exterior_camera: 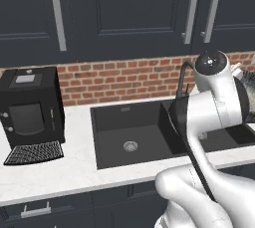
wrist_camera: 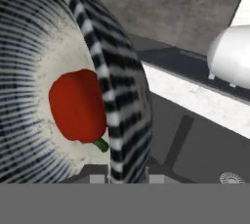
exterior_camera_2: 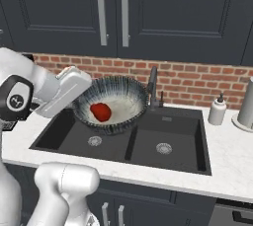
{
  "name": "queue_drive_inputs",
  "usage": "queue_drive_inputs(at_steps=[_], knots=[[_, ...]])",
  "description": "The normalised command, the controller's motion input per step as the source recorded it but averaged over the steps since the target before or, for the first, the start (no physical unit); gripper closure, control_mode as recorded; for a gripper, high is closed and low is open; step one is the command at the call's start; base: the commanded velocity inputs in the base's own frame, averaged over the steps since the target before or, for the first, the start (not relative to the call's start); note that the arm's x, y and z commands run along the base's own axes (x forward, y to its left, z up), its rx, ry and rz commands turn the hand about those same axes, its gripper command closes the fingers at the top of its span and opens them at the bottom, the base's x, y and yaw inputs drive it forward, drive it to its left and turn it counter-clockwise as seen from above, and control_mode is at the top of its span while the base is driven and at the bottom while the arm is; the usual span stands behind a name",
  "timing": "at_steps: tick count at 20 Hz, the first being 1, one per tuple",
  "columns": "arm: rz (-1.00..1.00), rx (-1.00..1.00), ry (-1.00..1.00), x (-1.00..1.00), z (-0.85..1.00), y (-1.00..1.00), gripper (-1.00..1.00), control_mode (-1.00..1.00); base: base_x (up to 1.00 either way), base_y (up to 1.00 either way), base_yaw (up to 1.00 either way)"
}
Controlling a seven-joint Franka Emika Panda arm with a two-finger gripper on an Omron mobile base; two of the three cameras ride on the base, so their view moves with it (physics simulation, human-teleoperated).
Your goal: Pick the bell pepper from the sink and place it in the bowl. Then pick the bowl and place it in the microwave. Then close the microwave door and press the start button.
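The gripper has its jaws pinching the striped rim of the bowl, which is lifted and tilted above the left basin of the black sink. A red pepper lies inside the bowl on its pale centre. Beyond the sink a black faucet stands before a brick wall. On the counter, a soap bottle sits far right; a coffee machine sits far left.

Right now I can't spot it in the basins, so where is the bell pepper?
The bell pepper lies inside the bowl, which the gripper holds tilted above the sink's left basin, left of the faucet, in the right base view.
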Motion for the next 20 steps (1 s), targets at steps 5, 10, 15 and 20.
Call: queue_drive_inputs(at_steps=[5, 10, 15, 20], knots=[[0.34, 0.17, 0.11, -0.06, 0.15, 0.73, 1.0, -1.0, 0.0, 0.0, 0.0], [0.27, 0.03, 0.01, 0.0, -0.06, 0.6, 1.0, -1.0, 0.0, 0.0, 0.0], [0.07, 0.0, 0.0, 0.0, -0.23, 0.17, 1.0, -1.0, 0.0, 0.0, 0.0], [0.01, -0.01, 0.01, 0.0, -0.14, 0.0, 1.0, -1.0, 0.0, 0.0, 0.0]])
